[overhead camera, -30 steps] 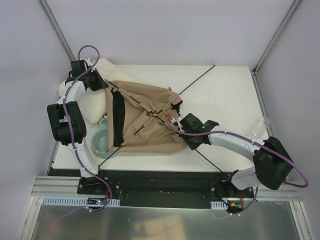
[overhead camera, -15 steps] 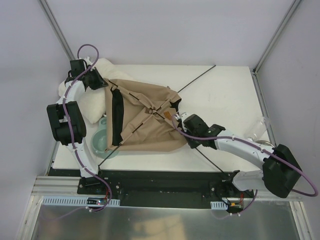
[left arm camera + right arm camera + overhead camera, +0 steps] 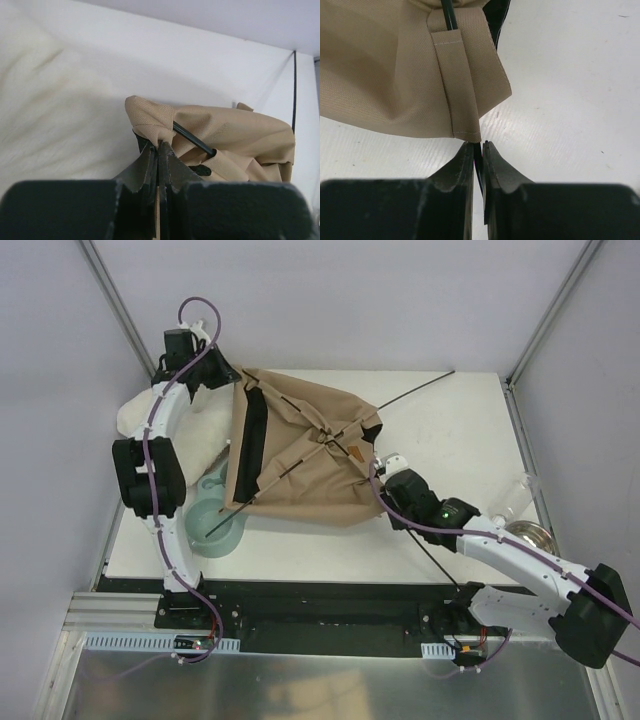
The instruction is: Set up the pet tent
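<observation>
The pet tent (image 3: 300,455) is a rumpled tan fabric sheet with a black panel (image 3: 250,440), lying across the table's middle. Two thin black poles (image 3: 415,392) cross over it. My left gripper (image 3: 233,380) is shut on the tent's far left corner, held up off the table. In the left wrist view that gripper (image 3: 158,144) pinches a fold of tan fabric (image 3: 150,117), next to a pole (image 3: 192,140) entering a sleeve. My right gripper (image 3: 383,462) is at the tent's right edge. In the right wrist view it (image 3: 479,145) is shut on a pole just below the fabric sleeve (image 3: 457,85).
A white fluffy cushion (image 3: 145,420) lies at the far left, under my left arm. A teal bowl (image 3: 215,530) sits at the near left, with a pole end over it. A metal bowl (image 3: 527,535) and a clear object (image 3: 515,498) are at the right edge.
My left gripper has lifted the tent corner up and to the far right. The right gripper has risen with its pole. The whole tent has moved, and the teal bowl is uncovered.
</observation>
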Robot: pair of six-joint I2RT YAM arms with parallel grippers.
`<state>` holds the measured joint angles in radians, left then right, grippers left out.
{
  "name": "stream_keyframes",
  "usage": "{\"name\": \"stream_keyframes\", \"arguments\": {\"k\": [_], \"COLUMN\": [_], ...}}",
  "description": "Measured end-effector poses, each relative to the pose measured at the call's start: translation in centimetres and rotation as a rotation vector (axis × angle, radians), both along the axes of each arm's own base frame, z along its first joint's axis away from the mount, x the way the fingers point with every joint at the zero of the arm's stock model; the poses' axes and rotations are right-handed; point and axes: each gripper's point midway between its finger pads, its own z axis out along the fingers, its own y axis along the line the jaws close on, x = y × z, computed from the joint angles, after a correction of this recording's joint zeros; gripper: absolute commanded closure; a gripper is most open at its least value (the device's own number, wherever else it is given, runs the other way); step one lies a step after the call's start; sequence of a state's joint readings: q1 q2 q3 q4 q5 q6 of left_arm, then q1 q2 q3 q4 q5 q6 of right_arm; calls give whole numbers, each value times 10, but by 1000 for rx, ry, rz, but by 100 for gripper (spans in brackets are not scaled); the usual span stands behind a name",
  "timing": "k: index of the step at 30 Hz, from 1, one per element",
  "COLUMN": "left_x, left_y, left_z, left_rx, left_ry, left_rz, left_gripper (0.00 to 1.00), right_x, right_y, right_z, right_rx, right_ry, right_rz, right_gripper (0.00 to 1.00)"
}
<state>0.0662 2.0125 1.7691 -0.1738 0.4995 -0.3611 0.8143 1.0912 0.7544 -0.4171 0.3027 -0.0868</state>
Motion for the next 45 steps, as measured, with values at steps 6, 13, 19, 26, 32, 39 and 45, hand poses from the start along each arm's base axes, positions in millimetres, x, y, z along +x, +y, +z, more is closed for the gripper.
{"name": "stream_keyframes", "arguments": {"k": [6,13,19,26,32,39,45], "left_x": [28,54,60,63,62,57,46], "left_y": [-38,-68,-78,-80,-64,-49,-47], "left_z": [11,-11,-50,-70,-78,-43,19], "left_rx": [-35,-84,-76,7,82,153,155], "left_ry": [-41,-9,60,78,83,19,-90], "left_rz": [-45,-60,-58,-4,59,105,103], "left_gripper": [100,85,41,24,6,1,1], "right_x": [6,13,20,34,45,55,58], "right_y": [-13,-30,-29,-17,-8,-13,-9], "right_z": [4,3,-10,-22,-19,-18,-18], "right_rx": [-29,-73,-94,-94,-49,9,48], "right_ry": [-39,-77,-67,-41,-41,-40,-29], "right_rz": [-76,-188,-251,-331,-393,-468,-477], "right_gripper": [100,100,100,100,100,100,100]}}
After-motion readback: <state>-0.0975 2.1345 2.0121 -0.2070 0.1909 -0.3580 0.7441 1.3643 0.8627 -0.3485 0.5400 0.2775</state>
